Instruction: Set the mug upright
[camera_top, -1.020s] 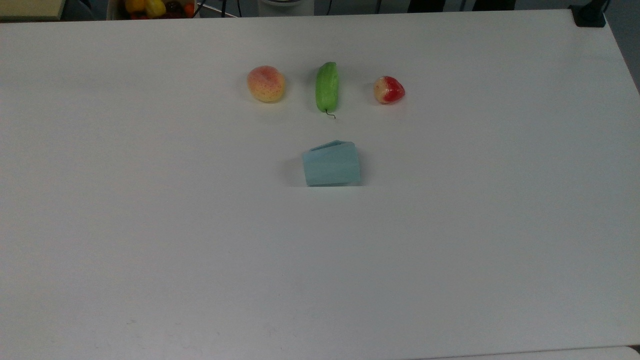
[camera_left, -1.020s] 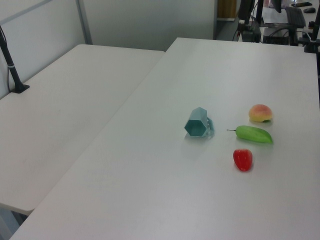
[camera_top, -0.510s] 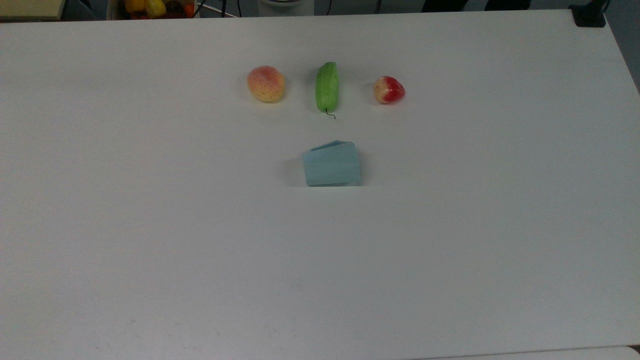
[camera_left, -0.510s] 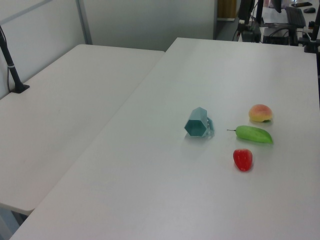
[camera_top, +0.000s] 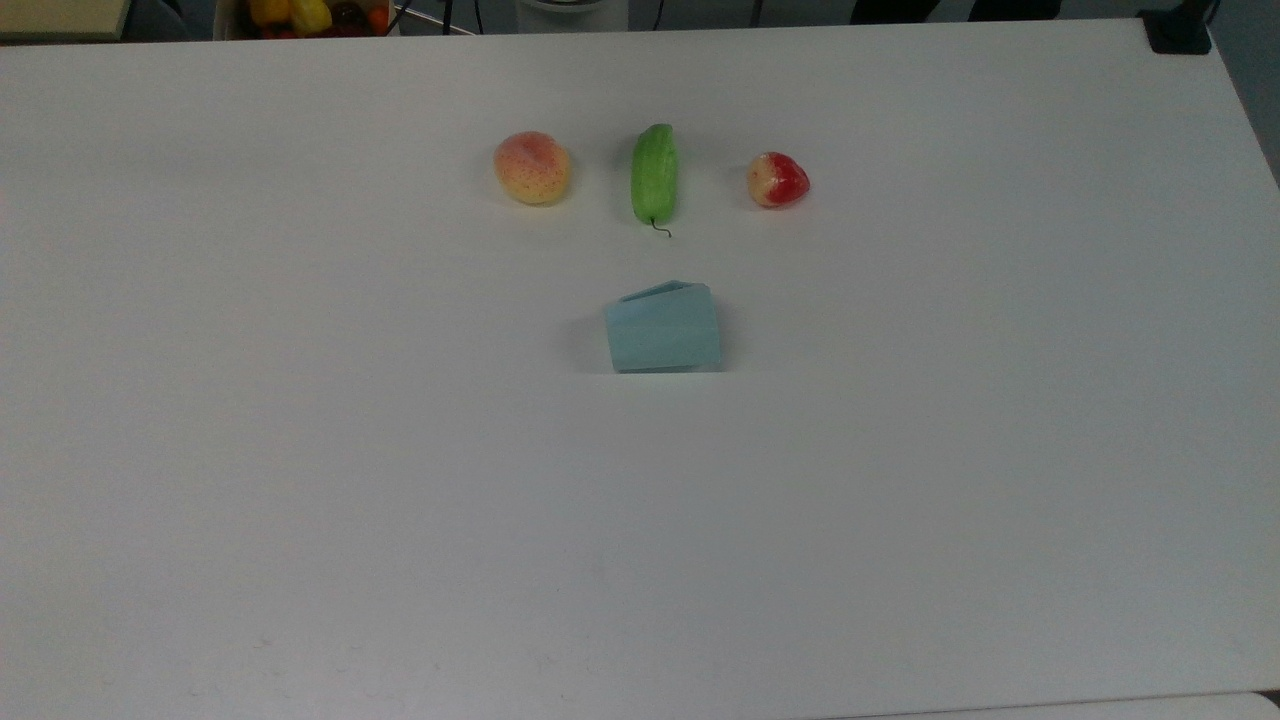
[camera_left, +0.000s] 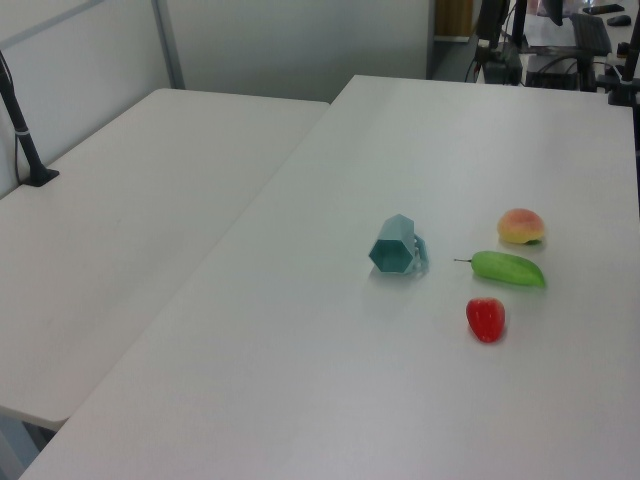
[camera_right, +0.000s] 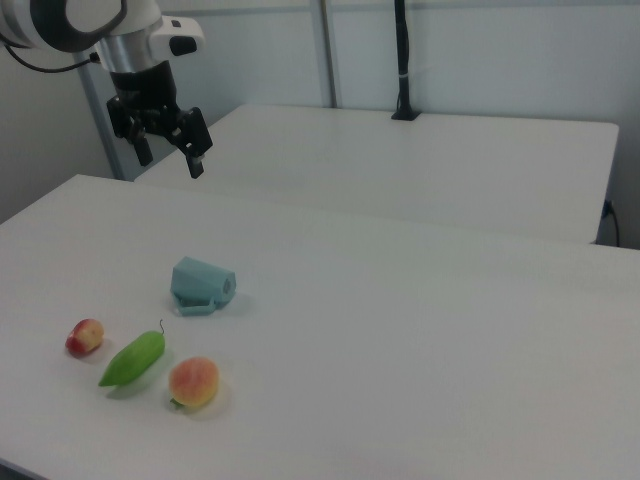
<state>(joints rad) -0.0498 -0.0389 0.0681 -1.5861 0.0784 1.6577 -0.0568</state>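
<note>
Nothing has shifted on the table (camera_top: 300, 450) since 1 second ago: mug and 3 fruits lie where they did. Nearest in the top view, the mug (camera_top: 663, 330) lies on its side, mouth toward the top view's right; in the left view its hexagonal mouth (camera_left: 391, 250) faces the camera. Beyond it, well apart, runs a row of peach (camera_top: 532, 168), cucumber (camera_top: 654, 174) and strawberry (camera_top: 778, 180). In the right view my gripper (camera_right: 170, 160) hangs high above the far table edge, well clear of the mug (camera_right: 202, 284), fingers spread and holding nothing.
</note>
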